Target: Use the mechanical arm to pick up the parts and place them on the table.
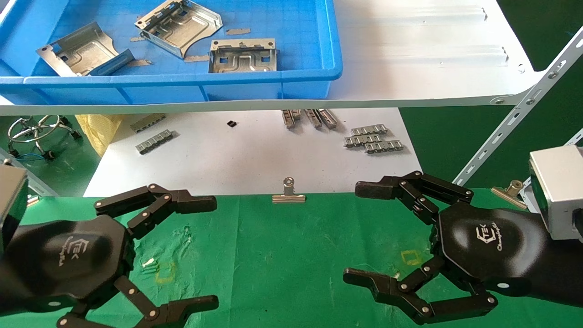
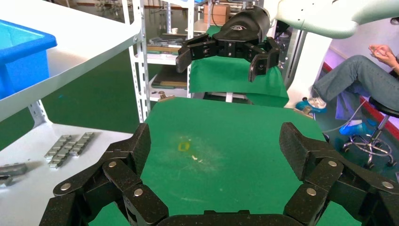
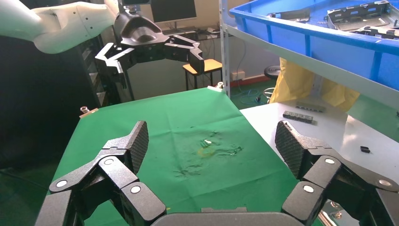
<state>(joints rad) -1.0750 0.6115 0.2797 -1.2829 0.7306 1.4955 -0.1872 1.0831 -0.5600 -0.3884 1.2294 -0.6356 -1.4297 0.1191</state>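
Three silvery stamped metal parts lie in a blue bin (image 1: 273,77) on the white shelf: one at the left (image 1: 79,49), one in the middle (image 1: 180,25), one at the right (image 1: 242,55). The green cloth table (image 1: 282,255) lies below and in front, with a yellow square mark on each side. My left gripper (image 1: 212,253) hovers open and empty over the table's left side. My right gripper (image 1: 357,232) hovers open and empty over its right side. The left wrist view shows its open jaws over the cloth (image 2: 211,155); the right wrist view shows the same (image 3: 207,150).
The white shelf (image 1: 410,54) overhangs a white board (image 1: 246,155) holding small grey ridged strips (image 1: 373,139). A binder clip (image 1: 288,193) sits on the cloth's far edge, another (image 1: 509,190) at the right. A slanted shelf brace (image 1: 514,123) stands at the right.
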